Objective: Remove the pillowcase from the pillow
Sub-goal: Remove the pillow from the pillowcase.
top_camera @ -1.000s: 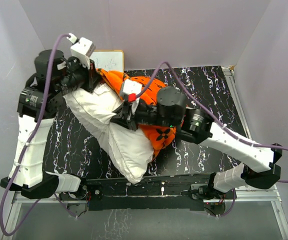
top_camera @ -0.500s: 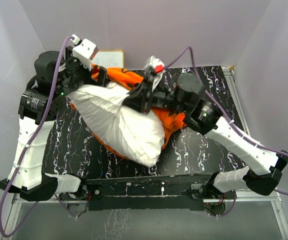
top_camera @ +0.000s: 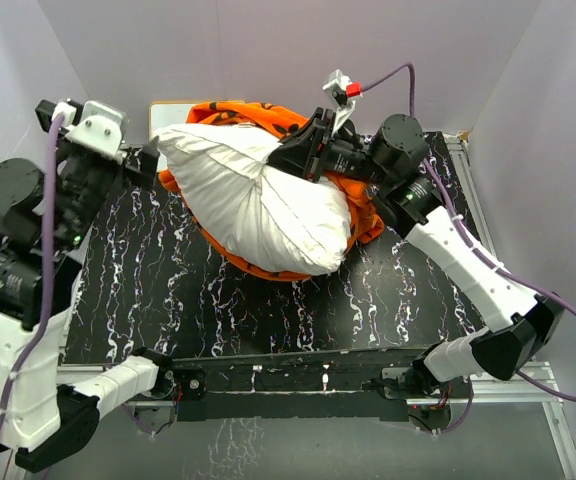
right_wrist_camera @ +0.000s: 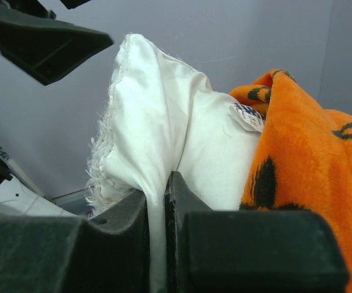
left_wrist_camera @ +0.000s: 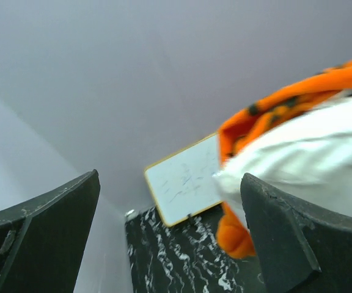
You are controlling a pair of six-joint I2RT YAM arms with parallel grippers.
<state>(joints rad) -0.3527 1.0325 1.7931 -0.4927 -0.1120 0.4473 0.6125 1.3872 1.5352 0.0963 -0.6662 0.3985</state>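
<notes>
Right gripper (right_wrist_camera: 165, 186) pinches a white fold at the seam of the pillow (top_camera: 268, 205), its fingers pressed together on the fabric. Left gripper (top_camera: 144, 160) stands spread wide and grips nothing, just beside the pillow's left corner. Most of the pillowcase (top_camera: 236, 111) is hidden beneath and behind the pillow; only orange edges show along the far side, the right and the near rim. Whether any of the pillow sits inside the pillowcase cannot be told. Both hang above the black marbled table (top_camera: 148, 290). A whiteboard (top_camera: 168, 110) is partly covered by the pillow, and blurred in the left wrist view.
</notes>
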